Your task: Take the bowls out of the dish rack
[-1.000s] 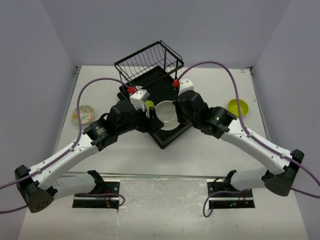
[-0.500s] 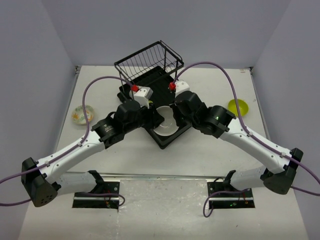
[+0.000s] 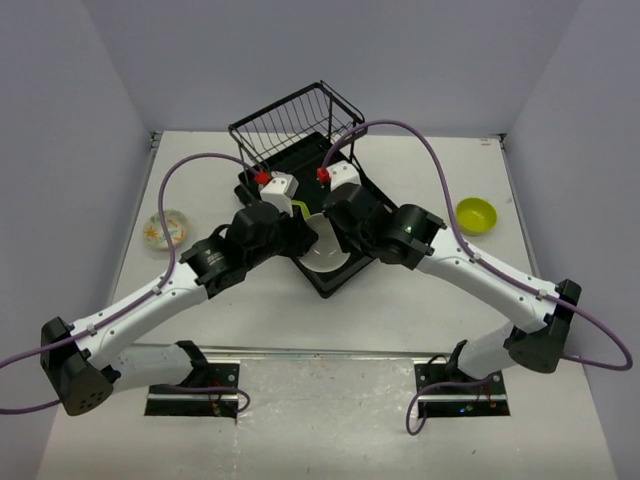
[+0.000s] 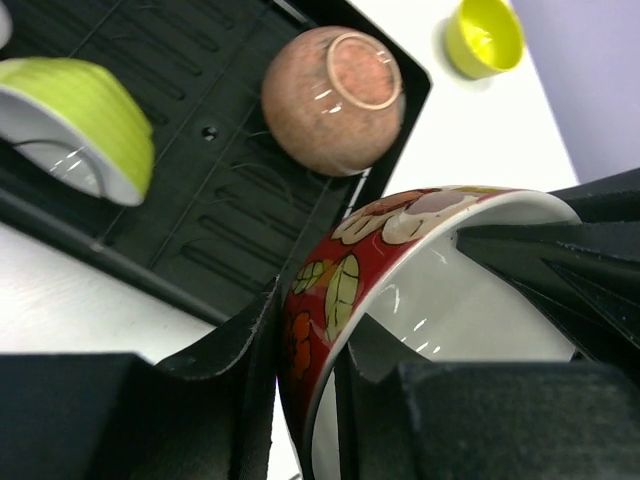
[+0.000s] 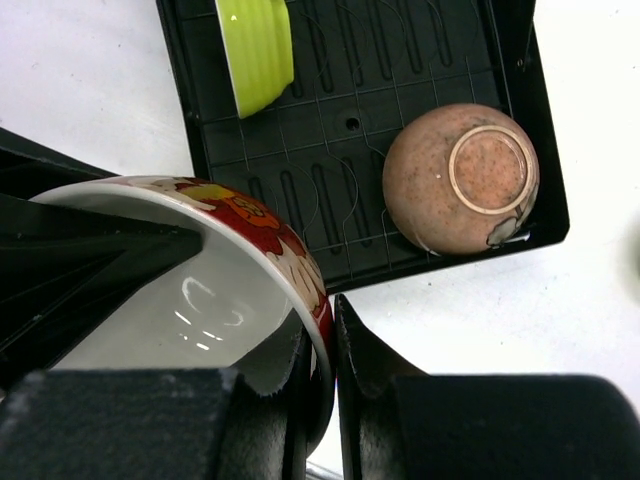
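A red floral bowl (image 3: pixel 326 256), white inside, hangs over the near corner of the black dish rack (image 3: pixel 300 162), tilted, with both grippers on it. My left gripper (image 4: pixel 312 322) is shut on its rim, one finger on the red outside, one inside. My right gripper (image 5: pixel 322 325) is shut on the opposite rim of the same bowl (image 5: pixel 215 290). In the rack's tray a tan-brown bowl (image 4: pixel 333 98) lies upside down and a lime-green bowl (image 4: pixel 82 125) lies on its side. In the top view the arms hide most of both of these.
A second lime-green bowl (image 3: pixel 476 213) stands on the table to the right of the rack. A pale patterned bowl (image 3: pixel 166 228) stands on the table to the left. The wire basket (image 3: pixel 295 122) rises at the rack's far end.
My left gripper came in from the left and closed on the red floral bowl's rim. The right gripper shifted left with the bowl, which now sits tilted between both.
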You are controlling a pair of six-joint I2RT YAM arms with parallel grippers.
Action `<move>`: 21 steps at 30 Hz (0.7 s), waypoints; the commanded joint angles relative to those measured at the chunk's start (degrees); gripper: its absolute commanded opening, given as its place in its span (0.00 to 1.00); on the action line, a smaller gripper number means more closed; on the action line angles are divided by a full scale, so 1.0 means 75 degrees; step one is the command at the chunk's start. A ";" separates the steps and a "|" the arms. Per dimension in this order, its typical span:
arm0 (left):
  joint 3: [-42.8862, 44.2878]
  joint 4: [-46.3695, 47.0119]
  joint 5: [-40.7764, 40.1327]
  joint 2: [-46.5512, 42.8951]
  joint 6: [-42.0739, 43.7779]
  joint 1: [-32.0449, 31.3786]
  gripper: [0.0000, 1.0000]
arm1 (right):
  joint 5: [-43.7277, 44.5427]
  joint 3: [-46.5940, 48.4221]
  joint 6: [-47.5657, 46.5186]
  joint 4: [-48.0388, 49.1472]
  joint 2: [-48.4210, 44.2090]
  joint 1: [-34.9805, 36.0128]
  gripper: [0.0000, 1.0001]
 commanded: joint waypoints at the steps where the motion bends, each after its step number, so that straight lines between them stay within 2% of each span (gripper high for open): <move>1: 0.0140 -0.0165 -0.0802 -0.0335 -0.0055 -0.0041 0.00 | 0.0020 0.0389 0.0039 0.0677 0.0075 0.0510 0.05; 4: 0.0034 -0.0703 -0.1388 -0.0769 -0.0149 -0.0041 0.00 | -0.0073 0.0236 0.0039 0.0936 0.0027 0.0534 0.13; 8: 0.0162 -0.1220 -0.1799 -0.1180 -0.0231 -0.0053 0.00 | -0.0085 0.0153 0.0085 0.1148 0.0097 0.0546 0.12; 10: 0.0233 -0.1467 -0.1928 -0.1215 -0.0302 -0.0041 0.00 | -0.0237 0.0223 0.0097 0.1160 0.0191 0.0534 0.15; 11: 0.0245 -0.1514 -0.2010 -0.1215 -0.0302 -0.0052 0.00 | -0.0330 0.0235 0.0097 0.1206 0.0203 0.0557 0.21; 12: 0.0291 -0.1642 -0.2080 -0.1203 -0.0348 -0.0041 0.00 | -0.0378 0.0247 0.0074 0.1253 0.0203 0.0581 0.42; 13: 0.0268 -0.1643 -0.2116 -0.1250 -0.0372 -0.0052 0.00 | -0.0378 0.0258 0.0039 0.1323 0.0192 0.0627 0.54; 14: 0.0268 -0.1655 -0.2197 -0.1262 -0.0407 -0.0041 0.00 | -0.0343 0.0282 0.0027 0.1335 0.0168 0.0651 0.63; 15: 0.0280 -0.1805 -0.2279 -0.1273 -0.0454 -0.0052 0.00 | -0.0297 0.0305 0.0027 0.1324 0.0145 0.0651 0.68; 16: 0.0280 -0.1877 -0.2350 -0.1343 -0.0466 -0.0041 0.00 | -0.0134 0.0352 0.0027 0.1312 0.0121 0.0651 0.79; 18: 0.0350 -0.2296 -0.2666 -0.1402 -0.0571 -0.0041 0.00 | 0.0019 0.0352 -0.0020 0.1312 -0.0019 0.0651 0.82; 19: 0.0408 -0.2427 -0.2806 -0.1495 -0.0606 -0.0029 0.00 | 0.0078 0.0329 -0.0020 0.1300 -0.0066 0.0651 0.90; 21: 0.0537 -0.3011 -0.3146 -0.1531 -0.0700 0.0099 0.00 | 0.0289 0.0329 -0.0066 0.1266 -0.0172 0.0628 0.93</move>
